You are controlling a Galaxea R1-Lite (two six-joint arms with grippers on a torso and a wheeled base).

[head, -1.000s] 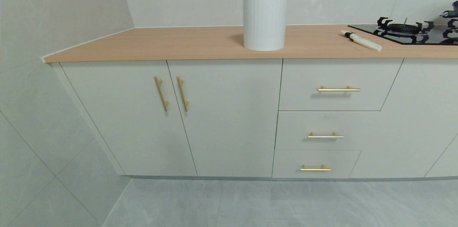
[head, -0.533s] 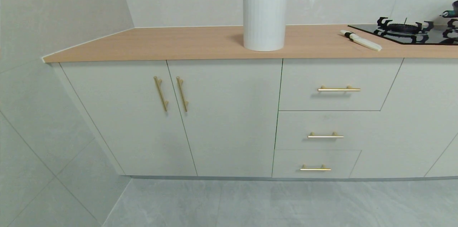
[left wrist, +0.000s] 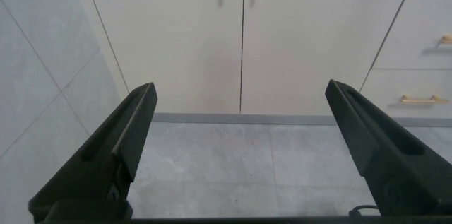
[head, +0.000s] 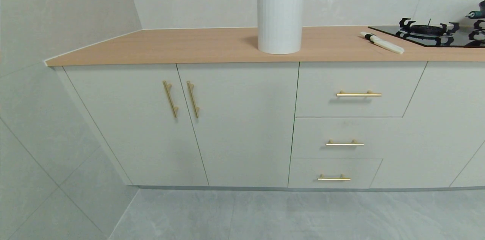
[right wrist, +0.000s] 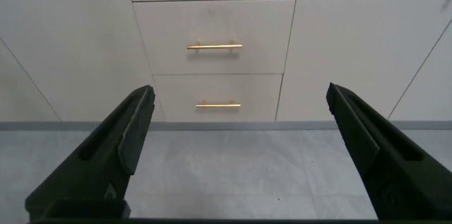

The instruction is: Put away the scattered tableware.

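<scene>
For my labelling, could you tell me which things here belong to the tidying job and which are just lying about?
Job: white utensil lying on the countertop; white ribbed holder standing upright.
Just there: gas hob; cabinet doors; three drawers, all shut.

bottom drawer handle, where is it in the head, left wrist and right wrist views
Head view: bottom drawer handle, lowest in the drawer stack, under the middle drawer handle.
Left wrist view: bottom drawer handle, under the middle drawer handle.
Right wrist view: bottom drawer handle, under the middle drawer handle.
Shared landmark: grey plinth along the cabinet foot, just below this drawer.
</scene>
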